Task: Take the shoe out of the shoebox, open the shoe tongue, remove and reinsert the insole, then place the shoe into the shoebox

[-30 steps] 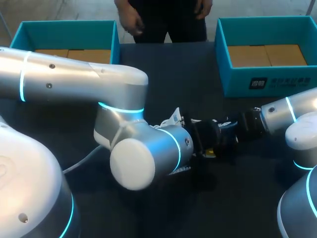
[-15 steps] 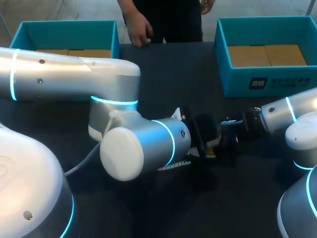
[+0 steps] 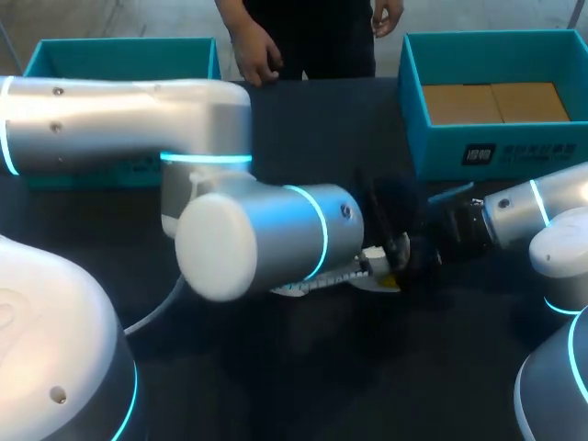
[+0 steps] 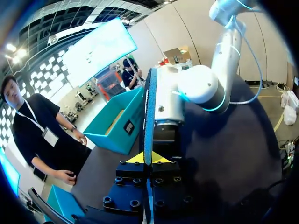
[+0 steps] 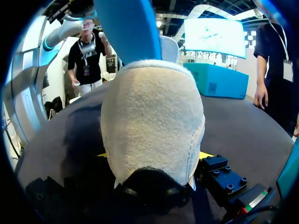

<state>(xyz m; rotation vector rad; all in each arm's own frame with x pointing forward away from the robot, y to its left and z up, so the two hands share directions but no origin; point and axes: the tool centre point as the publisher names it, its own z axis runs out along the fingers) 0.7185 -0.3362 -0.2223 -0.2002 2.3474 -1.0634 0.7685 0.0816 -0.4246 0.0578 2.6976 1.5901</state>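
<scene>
The shoe (image 5: 154,121), cream suede with a white sole (image 3: 372,273), lies mid-table, mostly hidden behind my left arm in the head view. My right gripper (image 5: 154,156) holds its heel, with a yellow tip showing on each side of the shoe. A thin blue insole (image 5: 124,28) rises out of the shoe's opening. In the left wrist view the insole (image 4: 150,107) stands edge-on, pinched between the yellow tips of my left gripper (image 4: 147,158). The teal shoebox (image 3: 496,101) stands open at the back right.
A second teal box (image 3: 119,60) sits at the back left, partly behind my left arm (image 3: 257,243), which fills the table's middle. A person's hand (image 3: 257,62) hangs at the table's far edge. Dark bare tabletop (image 3: 331,129) lies between the boxes.
My left arm has swung, its wrist rising with the insole in its gripper, and the shoe's white sole now shows. The right arm has stayed put.
</scene>
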